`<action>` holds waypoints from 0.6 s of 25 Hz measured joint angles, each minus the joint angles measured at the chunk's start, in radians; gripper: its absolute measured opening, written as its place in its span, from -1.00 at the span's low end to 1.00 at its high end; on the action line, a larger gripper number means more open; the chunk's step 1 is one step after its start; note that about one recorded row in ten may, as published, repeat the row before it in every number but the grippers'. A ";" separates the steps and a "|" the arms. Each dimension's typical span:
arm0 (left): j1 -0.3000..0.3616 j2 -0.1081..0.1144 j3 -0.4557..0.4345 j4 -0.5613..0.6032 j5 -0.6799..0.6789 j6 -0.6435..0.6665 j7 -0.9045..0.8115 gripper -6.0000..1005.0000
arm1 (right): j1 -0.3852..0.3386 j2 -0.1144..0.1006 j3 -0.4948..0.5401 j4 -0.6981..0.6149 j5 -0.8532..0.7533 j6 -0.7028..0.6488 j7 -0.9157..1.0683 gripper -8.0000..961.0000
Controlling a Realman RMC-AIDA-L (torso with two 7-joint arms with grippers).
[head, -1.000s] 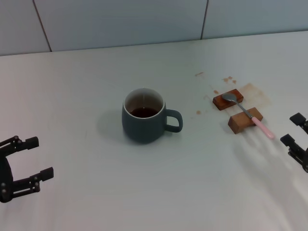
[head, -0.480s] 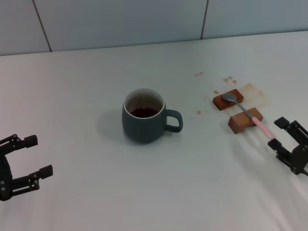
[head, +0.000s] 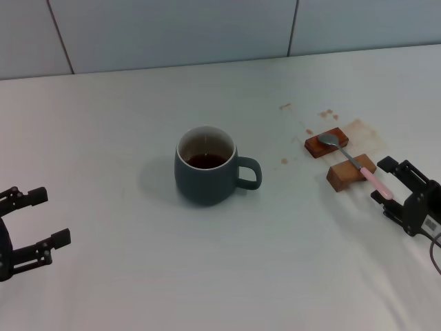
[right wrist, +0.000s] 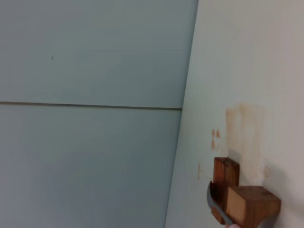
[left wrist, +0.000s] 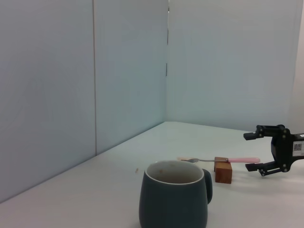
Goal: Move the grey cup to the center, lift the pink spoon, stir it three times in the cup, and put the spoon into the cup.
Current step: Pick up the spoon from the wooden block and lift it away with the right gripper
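Moved: my right gripper (head: 389, 184) has come in from the right edge toward the spoon's handle end over the last second; my left gripper (head: 33, 218) has slipped a little further toward the left edge. Cup and spoon lie as before.
Tabletop: I see a white tabletop (head: 124, 138) with brown stains (head: 362, 131) beside and beyond the two wooden blocks, plus small specks nearer the cup.
Room: pale blue-grey wall panels (head: 172, 31) with thin dark seams stand behind the tabletop.
Grey cup: the grey cup (head: 205, 165) stands upright near the middle, handle toward my right, dark liquid inside.
Pink spoon: the pink spoon (head: 355, 163) lies across the wooden blocks, its metal bowl on the far block (head: 326, 143), its neck on the near block (head: 350, 172), its pink handle jutting past the near block toward my right gripper.
Right gripper: spread, one finger on each side of the handle tip, not closed on it.
Left gripper: spread, low at my left edge, well apart from the cup.
Left wrist view only: I get the cup (left wrist: 174, 198) side-on, with the spoon (left wrist: 228, 160) raised level on a block (left wrist: 223, 170) and my right gripper (left wrist: 254, 151) at its handle end.
Right wrist view only: I see both blocks (right wrist: 242, 199) and the stain (right wrist: 244, 137) close up; the spoon's metal part (right wrist: 216, 206) shows only partly.
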 joint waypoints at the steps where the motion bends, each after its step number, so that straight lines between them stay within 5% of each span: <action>1: -0.001 0.000 -0.002 0.000 0.000 0.000 0.000 0.62 | 0.010 -0.001 0.000 0.000 0.000 0.011 0.004 0.67; 15: -0.009 -0.002 -0.019 0.000 -0.012 0.004 -0.002 0.62 | 0.046 -0.003 -0.011 0.004 0.000 0.053 0.016 0.67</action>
